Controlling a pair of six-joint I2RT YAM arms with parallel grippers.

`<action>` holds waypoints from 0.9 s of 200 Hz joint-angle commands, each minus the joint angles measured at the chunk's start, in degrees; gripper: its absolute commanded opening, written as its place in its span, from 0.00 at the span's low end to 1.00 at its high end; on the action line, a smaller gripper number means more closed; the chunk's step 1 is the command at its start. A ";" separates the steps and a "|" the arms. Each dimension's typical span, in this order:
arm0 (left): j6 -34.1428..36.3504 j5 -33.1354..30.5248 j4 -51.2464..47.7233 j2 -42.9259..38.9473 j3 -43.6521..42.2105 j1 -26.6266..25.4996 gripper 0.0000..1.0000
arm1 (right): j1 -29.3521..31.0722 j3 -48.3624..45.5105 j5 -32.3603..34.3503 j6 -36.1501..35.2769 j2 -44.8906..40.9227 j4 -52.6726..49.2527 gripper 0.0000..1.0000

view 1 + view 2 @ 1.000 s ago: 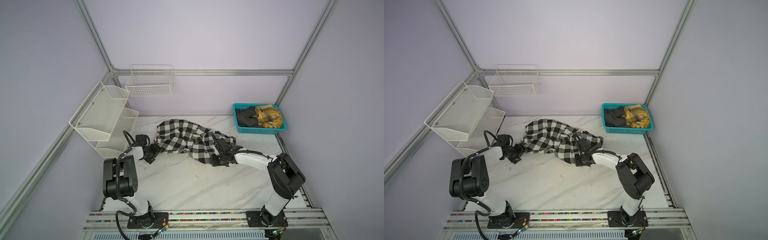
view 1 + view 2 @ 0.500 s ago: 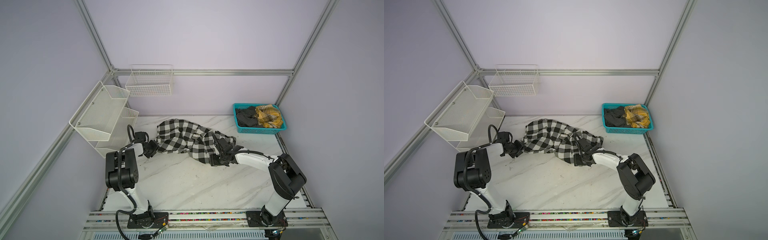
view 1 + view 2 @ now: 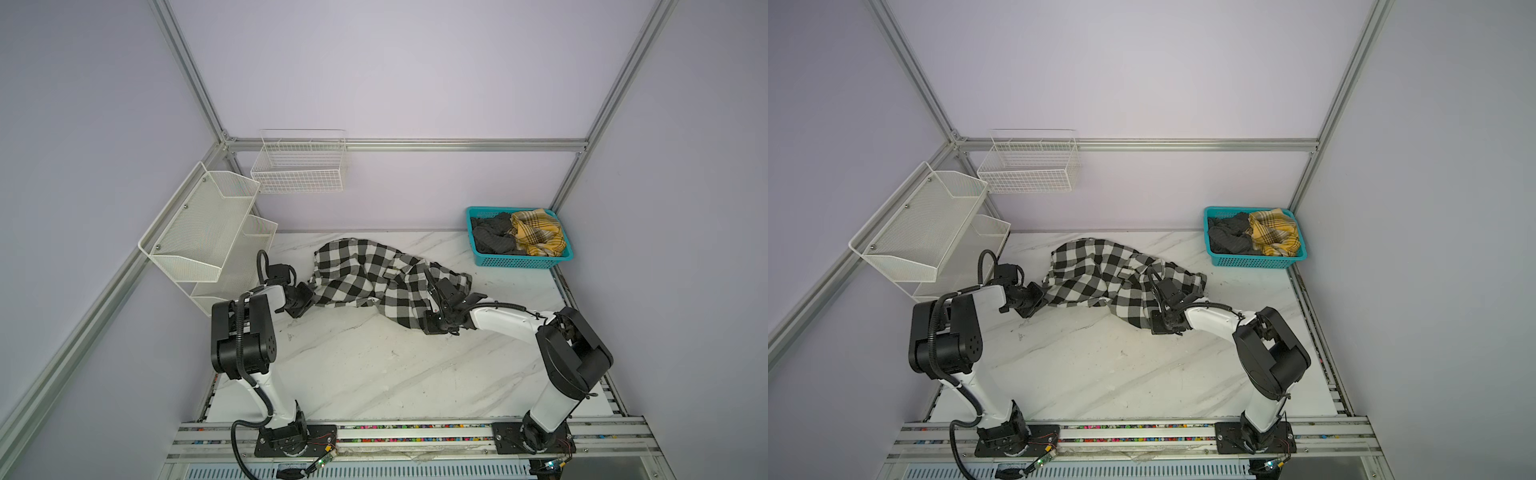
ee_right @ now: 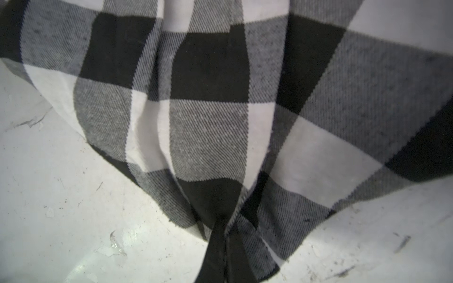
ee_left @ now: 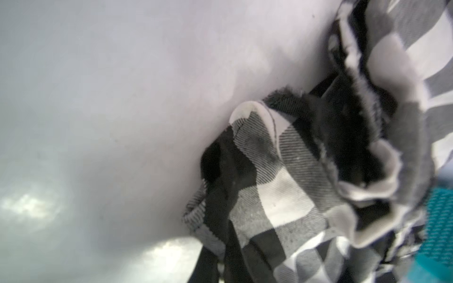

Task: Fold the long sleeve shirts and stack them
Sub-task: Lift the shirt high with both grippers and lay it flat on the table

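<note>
Black-and-white checked shirt (image 3: 365, 276) lies crumpled on the white marble tabletop (image 3: 374, 374), towards the back and about mid-width in both top views; not folded, bunched in ridges, one end trailing towards the front right.

Left gripper (image 3: 308, 291) sits low at the shirt's left edge; jaws closed on a bunched bit of cloth there. Left wrist view is blurred; it shows the checked shirt (image 5: 282, 186) rumpled close to the camera, hem edge curled, marble beside it.

Right gripper (image 3: 430, 326) is at the shirt's near right end, low on the table; jaws closed, pinching the cloth. Right wrist view shows the checked shirt (image 4: 208, 110) drawn in folds down to one pinch point; marble either side of it. Both forearms reach in towards the shirt from opposite sides.

Teal plastic basket (image 3: 521, 262) stands at the back right corner of the table, apart from the shirt; it holds a dark grey garment (image 3: 492, 239) and a yellow plaid garment (image 3: 538, 237), side by side, both crumpled.

White mesh shelf rack (image 3: 199, 232) hangs on the left wall, tiers tilted; white wire basket (image 3: 299, 166) is fixed on the back wall, above table level.
</note>
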 commanded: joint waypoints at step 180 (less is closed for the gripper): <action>-6.46 -11.29 -18.97 -33.79 20.34 -6.08 0.00 | -29.56 32.70 -12.11 0.48 -8.61 3.16 0.00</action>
